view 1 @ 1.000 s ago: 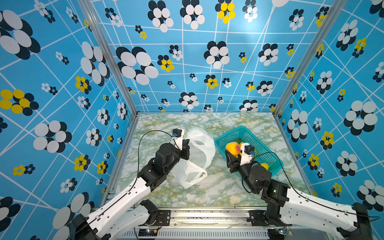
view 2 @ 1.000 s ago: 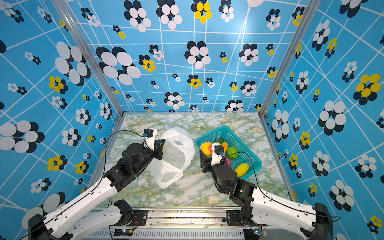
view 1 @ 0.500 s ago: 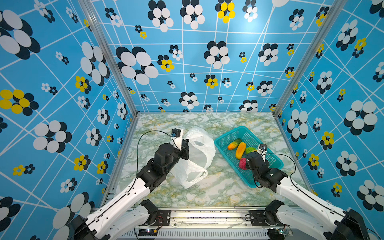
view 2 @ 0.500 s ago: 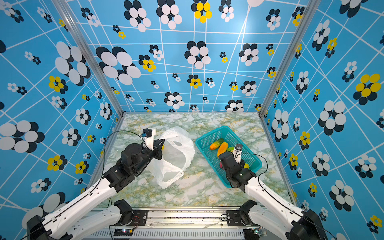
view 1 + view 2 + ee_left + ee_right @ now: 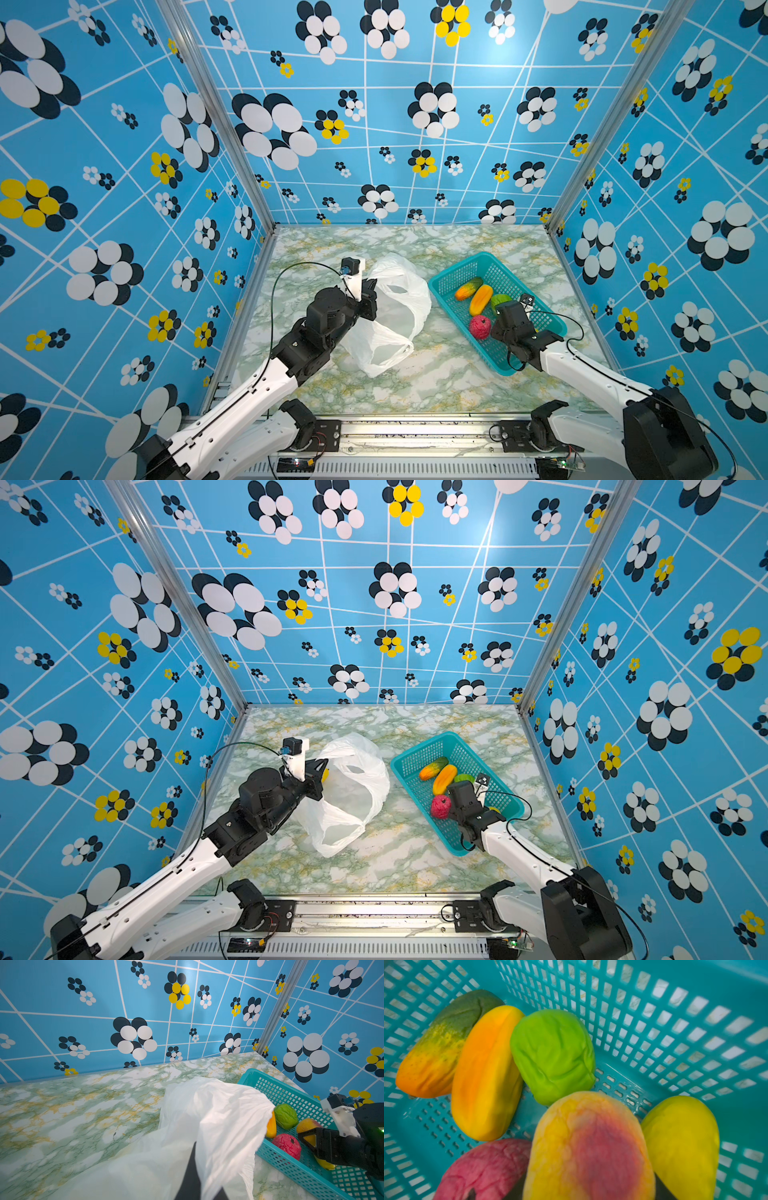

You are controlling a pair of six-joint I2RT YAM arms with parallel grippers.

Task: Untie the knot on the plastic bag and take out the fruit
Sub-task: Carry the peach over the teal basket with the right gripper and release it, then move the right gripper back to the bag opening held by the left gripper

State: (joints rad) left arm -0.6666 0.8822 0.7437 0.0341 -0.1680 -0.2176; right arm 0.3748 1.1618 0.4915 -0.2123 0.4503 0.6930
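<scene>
The white plastic bag [image 5: 399, 320] lies slack and open on the marble top in both top views, its upper edge held up. The knot is out of view. My left gripper [image 5: 371, 291] is shut on the bag's upper edge, and thin film drapes over its fingers [image 5: 192, 1167]. My right gripper [image 5: 311, 1140] reaches down into the teal basket [image 5: 457, 266] and is shut on an orange-yellow fruit with a red blush [image 5: 587, 1147]. Around it lie an orange-green fruit [image 5: 438, 1047], a yellow-orange one [image 5: 488, 1072], a green one [image 5: 552, 1055], a pinkish-red one [image 5: 483, 1169] and a yellow one [image 5: 681, 1147].
Blue flowered walls [image 5: 374, 124] close in the table on three sides. A metal rail [image 5: 415, 428] with both arm bases runs along the front edge. The basket [image 5: 419, 746] stands slantwise at the right, close to the bag [image 5: 353, 787].
My right arm carried the orange-yellow fruit from the basket's left edge to low inside the basket, then stayed there. The left gripper and the bag have not moved.
</scene>
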